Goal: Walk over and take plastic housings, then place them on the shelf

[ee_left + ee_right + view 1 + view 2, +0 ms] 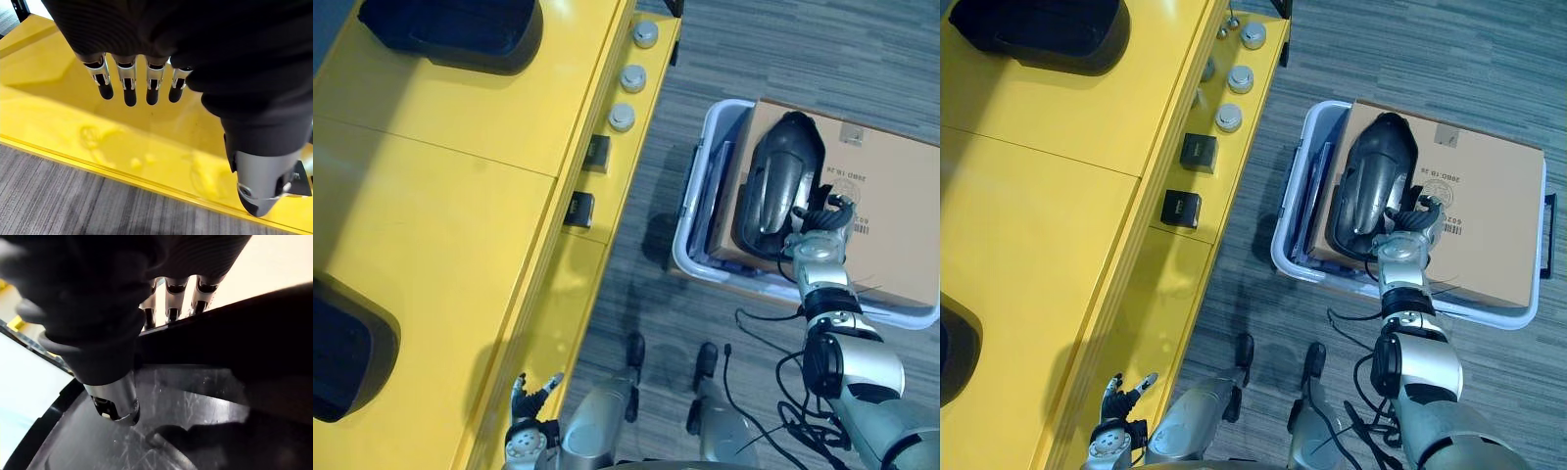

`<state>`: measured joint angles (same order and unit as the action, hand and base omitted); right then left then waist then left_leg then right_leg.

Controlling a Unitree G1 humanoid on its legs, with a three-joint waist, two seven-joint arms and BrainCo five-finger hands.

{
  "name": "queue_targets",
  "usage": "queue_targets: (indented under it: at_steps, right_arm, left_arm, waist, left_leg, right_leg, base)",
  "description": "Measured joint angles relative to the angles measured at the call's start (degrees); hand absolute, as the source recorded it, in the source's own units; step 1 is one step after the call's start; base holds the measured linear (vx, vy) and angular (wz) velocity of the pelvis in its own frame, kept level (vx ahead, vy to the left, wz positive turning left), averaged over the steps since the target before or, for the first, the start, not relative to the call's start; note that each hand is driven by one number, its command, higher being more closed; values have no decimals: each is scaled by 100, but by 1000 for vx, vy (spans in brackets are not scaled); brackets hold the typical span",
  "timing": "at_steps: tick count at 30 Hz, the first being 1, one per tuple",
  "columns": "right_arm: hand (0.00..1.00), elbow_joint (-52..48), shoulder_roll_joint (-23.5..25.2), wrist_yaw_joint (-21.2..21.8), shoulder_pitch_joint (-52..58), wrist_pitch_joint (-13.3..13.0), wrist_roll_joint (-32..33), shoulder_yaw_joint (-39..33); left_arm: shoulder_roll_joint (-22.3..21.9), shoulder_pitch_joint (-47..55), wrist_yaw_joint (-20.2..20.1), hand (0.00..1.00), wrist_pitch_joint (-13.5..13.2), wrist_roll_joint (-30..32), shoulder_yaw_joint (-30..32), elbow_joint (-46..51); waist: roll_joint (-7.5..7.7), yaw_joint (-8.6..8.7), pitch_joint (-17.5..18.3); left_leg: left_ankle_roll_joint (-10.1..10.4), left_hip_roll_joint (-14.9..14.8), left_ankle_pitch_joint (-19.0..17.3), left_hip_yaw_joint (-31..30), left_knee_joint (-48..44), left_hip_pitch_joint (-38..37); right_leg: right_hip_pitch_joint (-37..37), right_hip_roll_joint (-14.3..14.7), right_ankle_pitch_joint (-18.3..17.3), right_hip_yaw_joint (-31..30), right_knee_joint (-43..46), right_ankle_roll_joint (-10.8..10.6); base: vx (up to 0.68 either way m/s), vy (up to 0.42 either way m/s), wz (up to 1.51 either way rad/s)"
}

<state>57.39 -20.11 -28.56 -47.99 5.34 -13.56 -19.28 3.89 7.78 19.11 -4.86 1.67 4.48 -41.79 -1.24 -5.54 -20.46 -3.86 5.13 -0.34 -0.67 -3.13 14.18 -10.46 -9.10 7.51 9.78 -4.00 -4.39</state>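
On grey carpet [783, 49] right of the yellow shelf [440, 225], a black housing [1371, 181] lay on a cardboard box [1489, 215]. The right hand [1410, 223] was closing on its near rim; the left hand [129, 83] hung open.

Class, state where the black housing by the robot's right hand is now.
Left eye view, robot's right: the black housing lies on the cardboard box inside the white bin, beside the yellow shelf, its rim between the right hand's open thumb and fingers.
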Motion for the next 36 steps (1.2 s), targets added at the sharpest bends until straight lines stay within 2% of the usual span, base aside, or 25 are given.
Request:
queue_targets:
  at_steps: [8, 14, 16, 18, 22, 24, 30, 33, 34, 36]
  right_arm:
    - [100, 81, 129, 129, -42, -13, 253, 237]
    - [100, -1361, 362, 121, 755, -10, 241, 415]
    - [100, -2023, 537, 110, 1222, -13, 224, 413]
    - [100, -2465, 613, 80, 1508, -17, 188, 383]
    - [100, -3281, 657, -80, 2163, -16, 36, 328]
    - [100, -3649, 823, -137, 2397, -17, -58, 279]
    - [100, -4548, 1099, -154, 2847, -36, -313, 351]
    - [100, -5049, 1268, -144, 3042, -54, -518, 497]
    - [100, -5281, 1377, -146, 3155, -59, -585, 574]
    - [100, -5736, 1479, -133, 3408, -119, -766, 786]
  left_arm:
    - [31, -67, 7, 0, -5, -107, -36, 2]
    - [26, -62, 0, 0, 1, -106, -37, 34]
    - [24, -26, -19, 0, 1, -102, -39, 91]
    - [14, -24, -35, 0, 4, -99, -48, 151]
    - [-101, 21, -135, 0, 21, -74, -73, 507]
    - [-97, 101, -161, 0, 60, -72, -255, 885]
    - [-137, 146, -260, 0, 6, 10, -669, 2281]
    - [-164, 193, -273, 0, -6, 9, -832, 3074]
    - [-169, 251, -262, 0, -16, 8, -879, 3444]
    - [-213, 194, -242, 0, -58, 7, -937, 4065]
  waist:
    - [32, 12, -25]
    - [39, 59, -24]
    - [51, 158, -15]
    - [73, 173, -3]
    - [130, 230, 165]
    - [164, 326, 354]
    - [256, 371, 691]
    - [243, 376, 798]
    - [237, 462, 890]
    - [246, 489, 1043]
  left_leg:
    - [66, -53, 72, 65, 156, -126]
    - [72, -55, 79, 90, 235, -268]
    - [72, -57, 78, 66, 269, -417]
    - [72, -53, 78, 80, 290, -484]
    - [72, -36, 79, 73, 300, -513]
    - [71, -43, 80, 77, 300, -527]
    - [73, -51, 73, 124, 323, -719]
    - [107, -75, 51, 168, 432, -842]
    - [131, -96, 72, 167, 528, -887]
    - [133, -124, 73, 167, 534, -916]
  right_leg:
    - [6, 53, 1, -41, -4, 2]
    - [98, 55, 1, -57, -5, 1]
    - [246, 55, 1, -44, -8, 1]
    - [290, 51, 1, -44, -7, 1]
    - [317, 34, 0, -39, -13, -1]
    - [331, 33, -1, -51, -17, -2]
    - [491, 30, -79, -141, -32, -83]
    - [526, 53, -182, -191, -13, -110]
    - [526, 77, -195, -190, -11, -90]
    - [541, 108, -205, -185, -15, -78]
  base:
    - [16, -17, -6]
    - [15, -7, -4]
    - [52, 4, 6]
    - [40, 12, -1]
    - [8, -1, 1]
    - [34, -7, -4]
    - [-8, -17, -6]
    - [-47, -43, -11]
    - [-26, -49, -5]
    - [14, -44, -6]
